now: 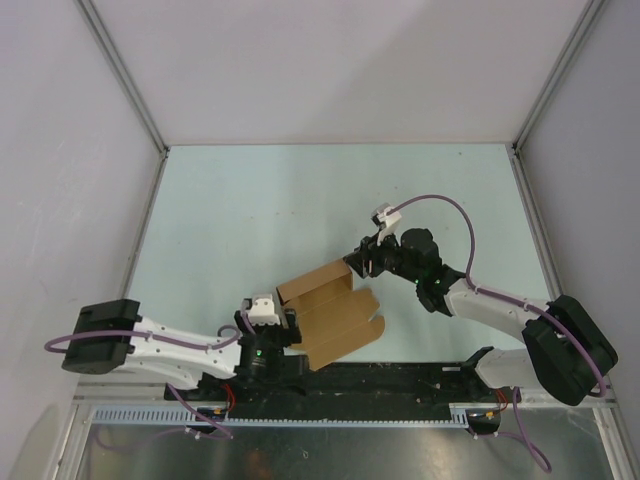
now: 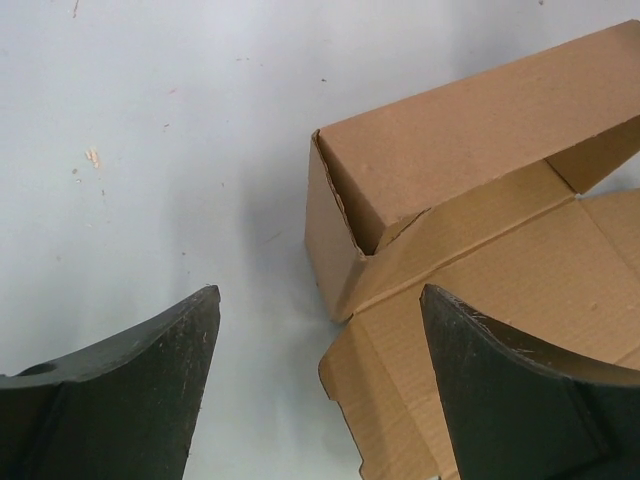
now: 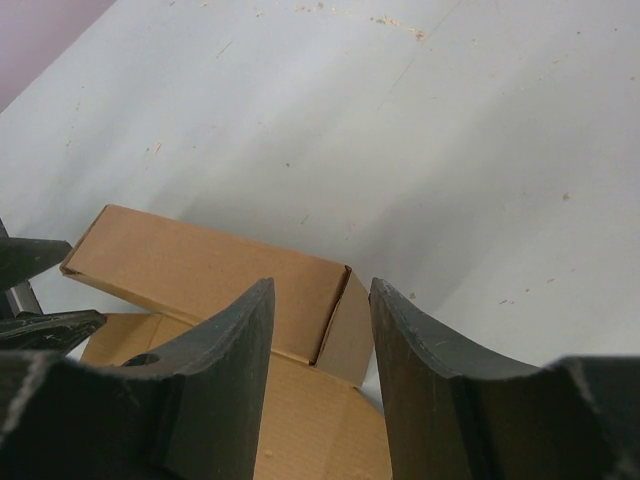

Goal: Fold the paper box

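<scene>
Cardboard sits just ahead of both tools: the paper box [image 1: 325, 305], half folded with one long wall raised and flat flaps spread on the pale table [image 1: 250, 200], lies between them. The left gripper [image 2: 318, 292] is released, its jaws wide apart, with the box's raised corner just ahead and a flap under its right-hand finger. The right gripper [image 3: 320, 285] has the box's end wall showing in the gap between its fingers; whether it grips, I cannot tell.

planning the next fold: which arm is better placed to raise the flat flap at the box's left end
Probably left. The left fingers stand open over that flap of the paper box; the right fingers sit at the folded wall's far right corner.
</scene>
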`<action>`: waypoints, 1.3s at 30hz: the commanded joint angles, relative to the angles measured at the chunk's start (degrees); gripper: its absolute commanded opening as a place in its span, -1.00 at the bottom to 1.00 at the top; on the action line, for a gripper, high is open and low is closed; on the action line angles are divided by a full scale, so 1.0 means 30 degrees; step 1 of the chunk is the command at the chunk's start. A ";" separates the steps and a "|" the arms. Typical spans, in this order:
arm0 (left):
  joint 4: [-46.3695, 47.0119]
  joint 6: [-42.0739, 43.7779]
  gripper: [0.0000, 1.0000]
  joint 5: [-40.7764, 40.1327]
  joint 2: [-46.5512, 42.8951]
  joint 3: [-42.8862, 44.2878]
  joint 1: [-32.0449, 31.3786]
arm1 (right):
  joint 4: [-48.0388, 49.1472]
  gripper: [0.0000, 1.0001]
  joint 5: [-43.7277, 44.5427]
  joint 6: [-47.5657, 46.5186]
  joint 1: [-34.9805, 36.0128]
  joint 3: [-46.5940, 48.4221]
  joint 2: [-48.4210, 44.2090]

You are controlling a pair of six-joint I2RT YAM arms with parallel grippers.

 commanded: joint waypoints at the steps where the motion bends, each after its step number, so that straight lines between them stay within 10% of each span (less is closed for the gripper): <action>1: 0.1093 -0.1564 0.72 -0.1876 0.1282 -0.0190 -0.0090 | 0.0270 -0.03 -0.0043 -0.0429 -0.0017 0.0809 -0.0466; 12: 0.4105 0.0534 0.71 -0.1940 0.2516 -0.0540 0.0377 | 0.0299 -0.03 -0.0160 -0.0517 -0.0046 0.0809 -0.0204; 18: 2.0454 1.4778 0.57 0.1401 -0.0324 -0.5018 0.2514 | 0.0299 -0.03 -0.0219 -0.0489 -0.0047 0.0809 -0.0262; 39: 2.3098 1.6687 0.42 0.1141 0.3539 -0.4586 0.4538 | 0.0943 -0.04 -0.1272 -0.0342 -0.0310 0.0809 0.0764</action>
